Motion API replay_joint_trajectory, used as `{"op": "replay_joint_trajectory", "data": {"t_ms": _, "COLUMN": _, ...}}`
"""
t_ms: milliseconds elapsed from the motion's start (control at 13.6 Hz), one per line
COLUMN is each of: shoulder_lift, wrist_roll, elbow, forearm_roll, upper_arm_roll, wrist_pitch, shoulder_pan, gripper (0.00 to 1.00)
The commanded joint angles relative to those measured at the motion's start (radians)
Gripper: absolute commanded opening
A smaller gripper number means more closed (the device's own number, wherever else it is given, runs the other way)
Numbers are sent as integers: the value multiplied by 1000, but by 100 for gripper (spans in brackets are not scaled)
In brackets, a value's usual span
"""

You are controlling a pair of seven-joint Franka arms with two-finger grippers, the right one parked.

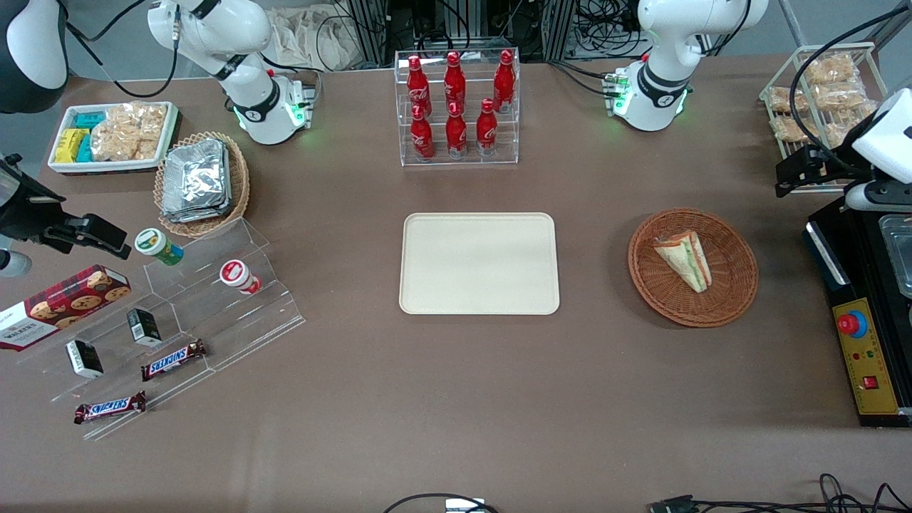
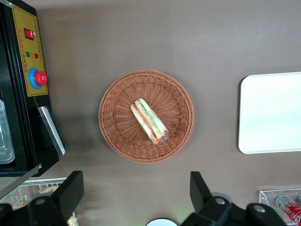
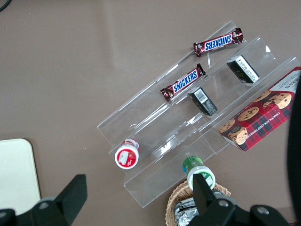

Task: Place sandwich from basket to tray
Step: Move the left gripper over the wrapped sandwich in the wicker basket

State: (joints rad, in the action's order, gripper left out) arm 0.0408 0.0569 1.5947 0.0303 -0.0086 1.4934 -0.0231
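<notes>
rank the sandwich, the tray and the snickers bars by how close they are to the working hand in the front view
The hand is open, up at the working arm's end.
1. sandwich, in the basket at that end
2. tray, mid-table
3. snickers bars, toward the parked arm's end

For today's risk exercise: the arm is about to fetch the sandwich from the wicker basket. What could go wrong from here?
1. The sandwich is a clear-wrapped wedge lying aslant in the basket; the open gripper, high above it, may be misaligned and let it slip.
2. The light basket could shift or lift with the sandwich.
3. The black control box stands beside the basket, so a wide swing might clip it.
</notes>
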Motion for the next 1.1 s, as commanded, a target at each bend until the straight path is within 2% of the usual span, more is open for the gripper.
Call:
{"op": "replay_joint_trajectory", "data": {"t_ms": 0, "shoulder_lift": 4, "wrist_roll": -3, "elbow": -2, "forearm_roll": -15, "upper_arm_roll": -4, "wrist_pitch": -15, "shoulder_pan": 5, "gripper": 100}}
{"op": "replay_joint_trajectory", "data": {"t_ms": 294, "shoulder_lift": -50, "wrist_roll": -17, "elbow": 13, "forearm_roll": -9, "upper_arm_roll": -4, "wrist_pitch": 8, "shoulder_pan": 3, "gripper": 100}}
{"op": "replay_joint_trajectory", "data": {"t_ms": 440, "shoulder_lift": -15, "wrist_roll": -75, "elbow": 181, "forearm_roll": -13, "upper_arm_roll": -2, "wrist_pitch": 178, "shoulder_pan": 6, "gripper": 100}}
{"op": "replay_joint_trajectory", "data": {"t_ms": 587, "shoulder_lift": 33, "wrist_roll": -182, "elbow": 400, "forearm_roll": -15, "upper_arm_roll": -2, "wrist_pitch": 397, "shoulder_pan": 6, "gripper": 100}}
{"op": "replay_joint_trajectory", "data": {"t_ms": 734, "shoulder_lift": 36, "wrist_roll": -317, "elbow": 555, "forearm_roll": -13, "upper_arm_roll": -4, "wrist_pitch": 587, "shoulder_pan": 5, "gripper": 100}}
{"op": "replay_joint_trajectory", "data": {"t_ms": 1028, "shoulder_lift": 24, "wrist_roll": -423, "elbow": 721, "forearm_roll": -13, "upper_arm_roll": -4, "wrist_pitch": 796, "shoulder_pan": 5, "gripper": 100}}
